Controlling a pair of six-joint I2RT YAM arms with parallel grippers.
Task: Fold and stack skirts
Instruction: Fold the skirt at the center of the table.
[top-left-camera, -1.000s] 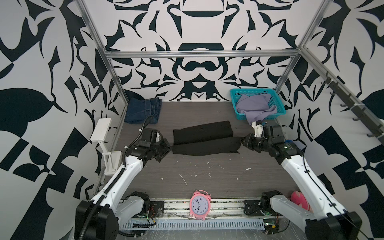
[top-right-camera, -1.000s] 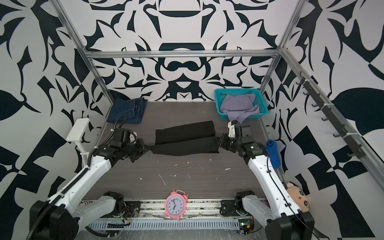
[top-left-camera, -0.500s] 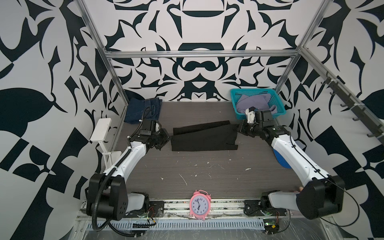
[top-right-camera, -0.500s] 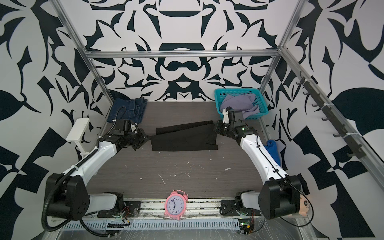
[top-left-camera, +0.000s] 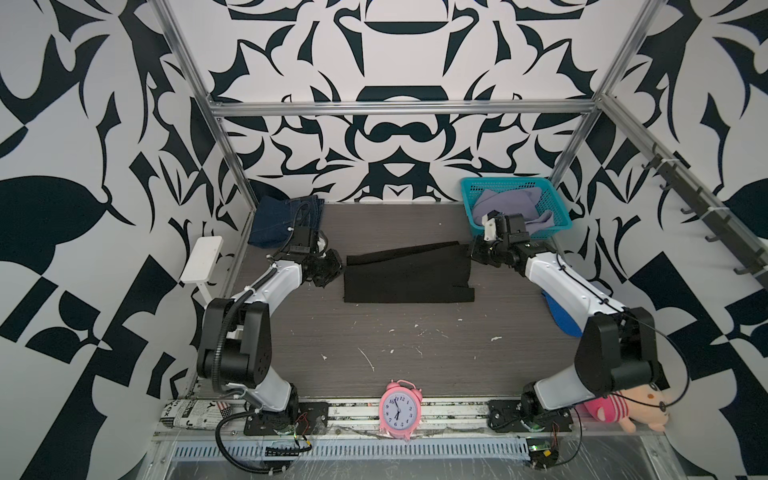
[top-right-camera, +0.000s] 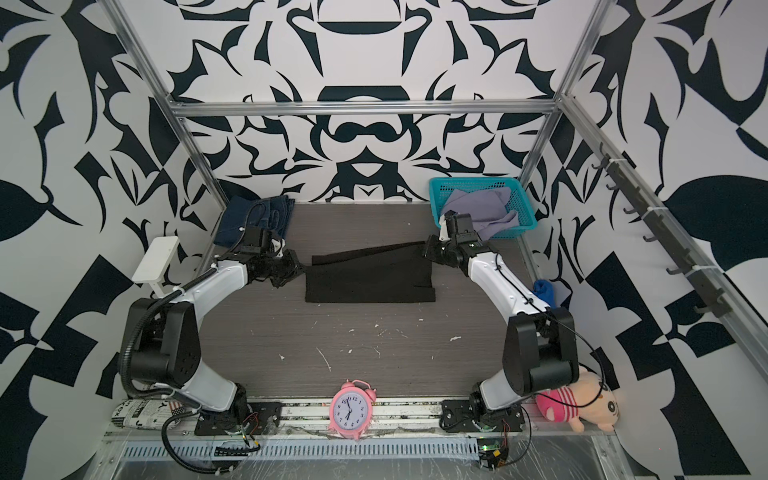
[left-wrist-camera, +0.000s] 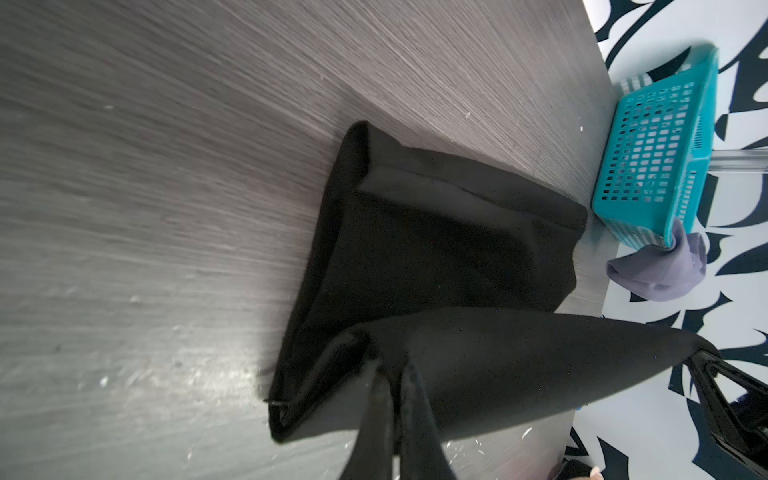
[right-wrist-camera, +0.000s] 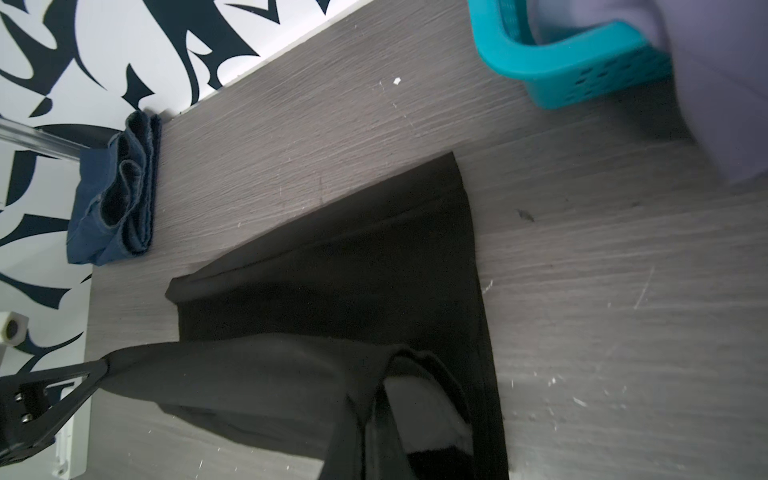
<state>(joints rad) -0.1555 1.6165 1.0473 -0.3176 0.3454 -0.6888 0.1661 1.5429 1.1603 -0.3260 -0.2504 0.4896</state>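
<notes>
Black skirt lies half-folded on the worktop; my left fingers and my right fingers each clamp 1 raised corner of it. Denim skirt sits folded at the far-left corner, lavender skirt in the teal basket.

Table front half open (just flecks); basket blocks far-R corner, denim skirt far-L, clock at front edge.
</notes>
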